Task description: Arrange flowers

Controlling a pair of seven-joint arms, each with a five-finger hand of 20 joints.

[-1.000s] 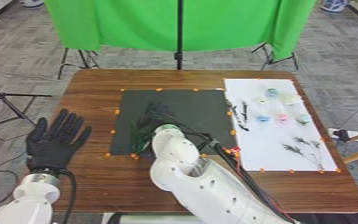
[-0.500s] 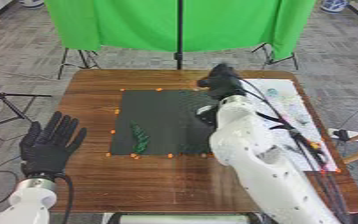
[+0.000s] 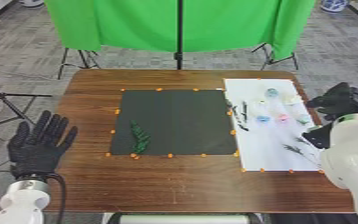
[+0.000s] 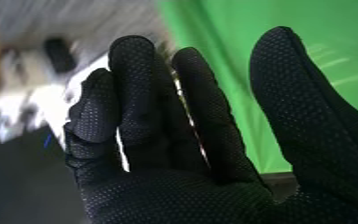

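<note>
In the head view my left hand (image 3: 39,146) is held above the table beside the left edge of the black mat (image 3: 177,117), fingers straight and spread. My right hand (image 3: 335,106) is over the right edge of the white sheet (image 3: 255,138); the right wrist view has the right hand (image 4: 167,192) open and holding nothing. A green leafy sprig (image 3: 139,137) lies on the mat's lower left part. On the white sheet are small flower heads, among them a blue one (image 3: 263,119) and a pink one (image 3: 283,118), dark stems (image 3: 244,111) at its left side and a thin branched sprig (image 3: 294,149).
The brown wooden table (image 3: 158,190) extends around the mat and sheet, with orange tape pieces along their edges. A green backdrop (image 3: 127,25) hangs beyond the table's far edge. Dark tripod legs (image 3: 2,102) stand on the floor at the left.
My right hand has swung from over the black mat to the right, past the flower heads, uncovering the sprig on the mat. My left hand has shifted slightly left and down.
</note>
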